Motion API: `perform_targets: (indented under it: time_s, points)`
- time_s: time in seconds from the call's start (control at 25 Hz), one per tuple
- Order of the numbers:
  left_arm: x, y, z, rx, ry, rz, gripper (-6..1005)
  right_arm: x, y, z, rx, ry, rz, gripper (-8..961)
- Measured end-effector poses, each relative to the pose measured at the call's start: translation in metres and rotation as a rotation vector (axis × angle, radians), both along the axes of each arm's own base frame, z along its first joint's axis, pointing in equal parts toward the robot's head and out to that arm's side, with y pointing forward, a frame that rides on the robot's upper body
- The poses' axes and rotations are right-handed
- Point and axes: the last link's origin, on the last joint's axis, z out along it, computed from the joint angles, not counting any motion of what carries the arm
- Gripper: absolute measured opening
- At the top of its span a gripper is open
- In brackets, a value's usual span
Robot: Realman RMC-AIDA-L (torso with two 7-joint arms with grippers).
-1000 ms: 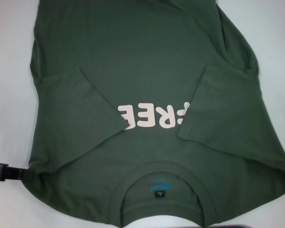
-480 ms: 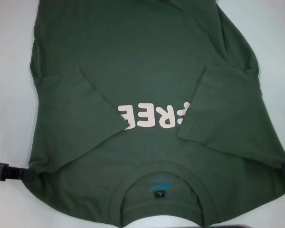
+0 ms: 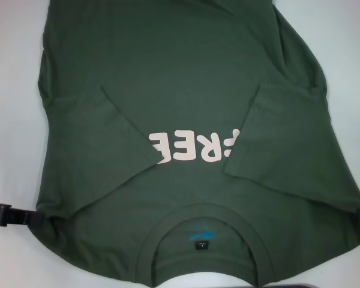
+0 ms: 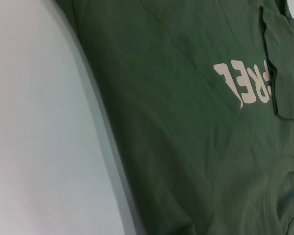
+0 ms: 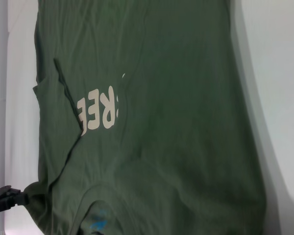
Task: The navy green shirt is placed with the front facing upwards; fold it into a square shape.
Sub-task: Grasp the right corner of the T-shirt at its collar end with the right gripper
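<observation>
Flat, the navy green shirt [image 3: 192,90] has both sleeves folded inward.

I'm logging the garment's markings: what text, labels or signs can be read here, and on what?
"FREE", cream block letters on the shirt's chest, upside down in the head view; the right sleeve covers part of the F.
Neck label: small dark tag, print too small to read.
Blue print inside the collar: blurred, unreadable.

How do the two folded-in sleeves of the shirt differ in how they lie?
The left sleeve covers part of the FREE lettering's last letter; the right sleeve covers part of the first letter. The left sleeve's cuff edge slants steeply; the right sleeve's runs nearer upright. Both lie folded inward, flat on the navy green shirt.
</observation>
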Motion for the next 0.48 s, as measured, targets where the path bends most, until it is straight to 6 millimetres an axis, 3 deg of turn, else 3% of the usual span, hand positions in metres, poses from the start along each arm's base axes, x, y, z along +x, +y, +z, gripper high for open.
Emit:
perform_targets:
  time_s: [0.48]
  points:
    - [0.0006,0.001,0.0004,-0.001,0.001,-0.005,26,0.0028,-0.0016,-0.0006,-0.004,-0.016,-0.005,331]
